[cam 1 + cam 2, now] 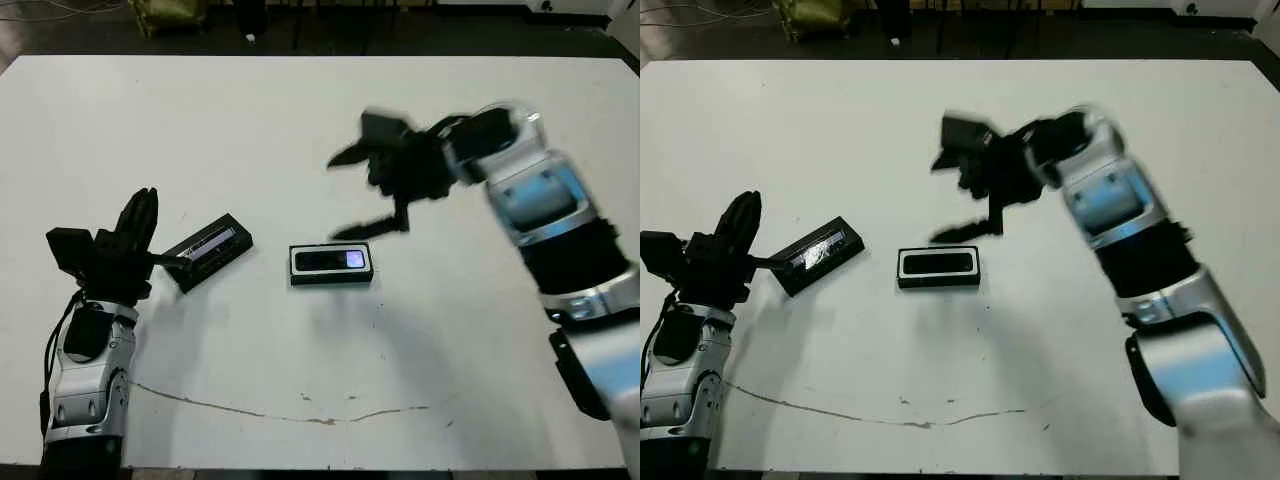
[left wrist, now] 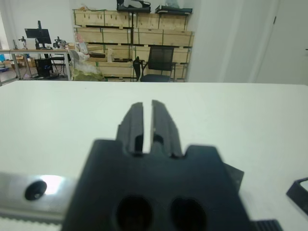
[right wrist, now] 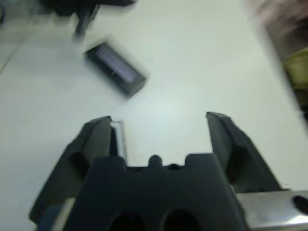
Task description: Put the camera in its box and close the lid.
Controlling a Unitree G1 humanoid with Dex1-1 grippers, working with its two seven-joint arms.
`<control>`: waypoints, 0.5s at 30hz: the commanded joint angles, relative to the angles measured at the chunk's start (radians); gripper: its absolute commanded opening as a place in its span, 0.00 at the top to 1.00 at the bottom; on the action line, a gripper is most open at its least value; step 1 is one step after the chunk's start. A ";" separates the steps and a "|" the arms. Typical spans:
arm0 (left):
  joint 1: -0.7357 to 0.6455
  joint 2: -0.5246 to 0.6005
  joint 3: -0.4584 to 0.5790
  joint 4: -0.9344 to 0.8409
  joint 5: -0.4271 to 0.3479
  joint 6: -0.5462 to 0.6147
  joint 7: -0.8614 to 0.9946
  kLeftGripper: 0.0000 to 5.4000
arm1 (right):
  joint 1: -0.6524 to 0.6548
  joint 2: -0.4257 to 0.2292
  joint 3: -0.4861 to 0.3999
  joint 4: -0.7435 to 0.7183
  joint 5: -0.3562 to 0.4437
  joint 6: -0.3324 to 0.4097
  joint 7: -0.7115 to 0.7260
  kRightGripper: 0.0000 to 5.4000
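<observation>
1. Fingers of the right gripper [image 1: 365, 190] spread wide and empty above the white table [image 1: 300, 110], blurred in the head views; one finger [image 1: 368, 227] hangs just beyond the box [image 1: 331, 264].
2. Fingers of the left gripper [image 2: 143, 126] stand nearly closed with only a thin slit between them, holding nothing, at the table's near left.
3. Camera [image 1: 332, 261], black with a bluish-white patch toward its right end, lies flat inside the box, framed by the white lining.
4. Box sits near the table's middle, long side across the view, uncovered.
5. Lid [image 1: 207, 250], black with a silvery stripe, lies flat on the table to the left of the box, apart from it and angled, its near end just beside the left gripper.
6. Right wrist view shows the lid [image 3: 115, 70] beyond the spread fingers, and a white edge of the box beside one finger.
7. Thin brownish line [image 1: 290, 412] crosses the table's near part.
8. Shelving and a chair [image 2: 158, 63] stand beyond the table.
</observation>
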 commanded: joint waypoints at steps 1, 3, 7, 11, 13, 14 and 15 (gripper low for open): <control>0.032 0.007 0.005 -0.009 -0.011 -0.019 -0.023 1.00 | 0.150 -0.021 -0.115 -0.090 0.061 0.026 -0.111 0.37; 0.040 0.014 0.007 -0.032 -0.016 -0.006 -0.028 1.00 | 0.236 -0.010 -0.184 -0.101 0.096 -0.014 -0.185 0.46; 0.047 0.033 0.010 -0.055 -0.010 -0.013 -0.048 1.00 | 0.395 0.034 -0.307 -0.084 0.163 -0.119 -0.326 0.63; 0.045 0.045 0.013 -0.072 -0.013 0.003 -0.060 1.00 | 0.531 0.086 -0.383 -0.064 0.225 -0.250 -0.413 0.80; 0.044 0.049 0.012 -0.081 -0.016 0.011 -0.061 1.00 | 0.603 0.117 -0.411 -0.064 0.239 -0.343 -0.458 0.88; 0.044 0.050 0.011 -0.083 -0.018 0.013 -0.061 1.00 | 0.632 0.126 -0.419 -0.064 0.244 -0.386 -0.472 0.93; 0.043 0.051 0.010 -0.086 -0.019 0.015 -0.061 1.00 | 0.658 0.135 -0.430 -0.049 0.256 -0.438 -0.471 0.97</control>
